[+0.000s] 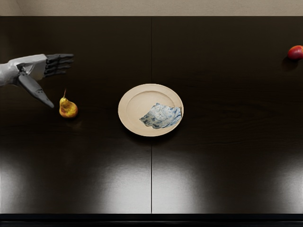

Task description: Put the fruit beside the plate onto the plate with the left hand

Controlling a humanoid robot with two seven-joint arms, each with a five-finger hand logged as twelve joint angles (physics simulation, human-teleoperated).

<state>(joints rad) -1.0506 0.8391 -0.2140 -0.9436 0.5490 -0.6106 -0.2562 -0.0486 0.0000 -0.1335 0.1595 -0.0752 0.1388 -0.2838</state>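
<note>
A yellow-orange pear [68, 108] with a thin stem stands upright on the dark table, left of the beige plate [137, 101]. A blue-white crumpled object [161, 116] lies on the plate's right part. My left hand [53, 75] reaches in from the left edge, just above and left of the pear. Its dark fingers [59, 64] are stretched out flat and the thumb [40, 91] points down toward the pear, a small gap away. The hand holds nothing.
A red apple [295, 52] sits at the far right edge of the table. The table's back edge runs along the top of the view. A seam runs down the table's middle.
</note>
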